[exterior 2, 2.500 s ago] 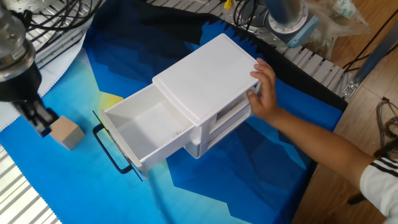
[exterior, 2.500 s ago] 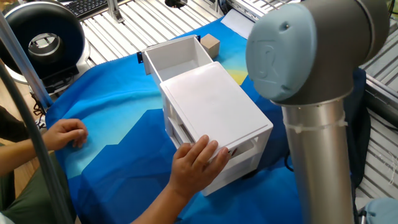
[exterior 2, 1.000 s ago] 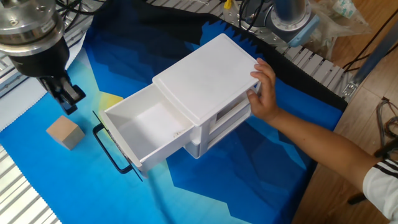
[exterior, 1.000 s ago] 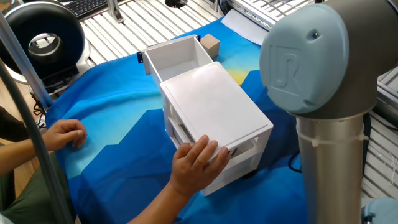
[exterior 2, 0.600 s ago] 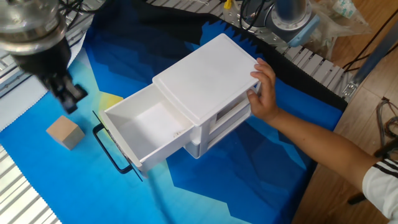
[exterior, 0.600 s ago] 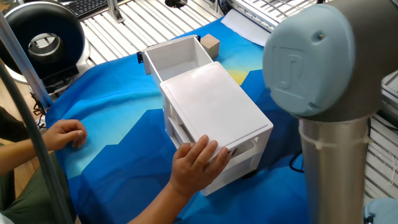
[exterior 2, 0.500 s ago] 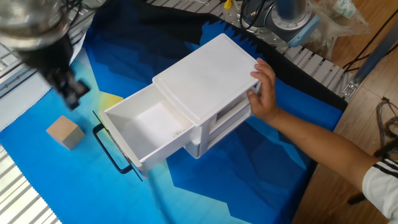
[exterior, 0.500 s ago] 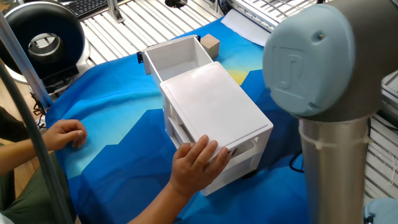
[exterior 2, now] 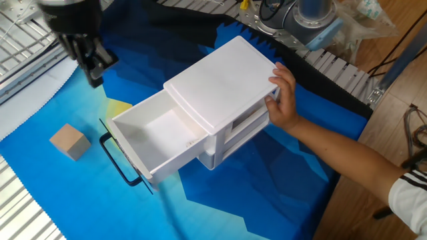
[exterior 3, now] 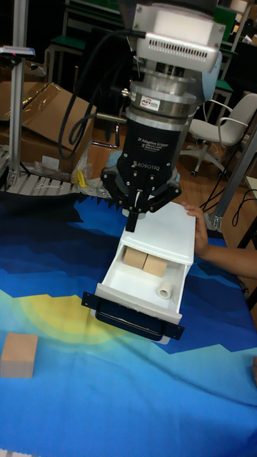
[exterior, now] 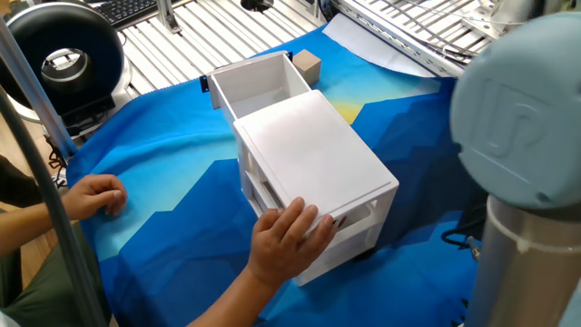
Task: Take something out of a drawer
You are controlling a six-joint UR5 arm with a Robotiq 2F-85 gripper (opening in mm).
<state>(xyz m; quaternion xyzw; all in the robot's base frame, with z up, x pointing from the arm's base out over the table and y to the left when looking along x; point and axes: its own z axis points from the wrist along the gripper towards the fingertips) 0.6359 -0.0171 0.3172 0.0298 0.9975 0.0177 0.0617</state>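
The small wooden cube (exterior 2: 69, 141) (exterior: 307, 65) (exterior 3: 19, 355) rests on the blue cloth outside the drawer, just past its black handle (exterior 2: 120, 161). The drawer (exterior 2: 152, 155) (exterior: 234, 91) (exterior 3: 135, 300), the top tray of the white unit (exterior 2: 220, 73), is pulled out. In the tall fixed view it holds two light wooden blocks (exterior 3: 145, 263) and a small white cylinder (exterior 3: 164, 290). My gripper (exterior 2: 93, 67) (exterior 3: 141, 214) hangs in the air, well clear of the cube, near the drawer's back part. Its fingers are closed, with nothing between them.
A person's hand (exterior 2: 285, 100) (exterior: 283, 238) steadies the unit's rear, and another hand (exterior: 95, 195) lies on the cloth. My arm's large elbow (exterior: 522, 136) fills the right of one fixed view. Metal slats (exterior: 182, 36) and a black round device (exterior: 64, 59) lie beyond the cloth.
My gripper has moved up and away from the cube, towards the drawer unit. The cube stays on the cloth. The arm's elbow swung to the right.
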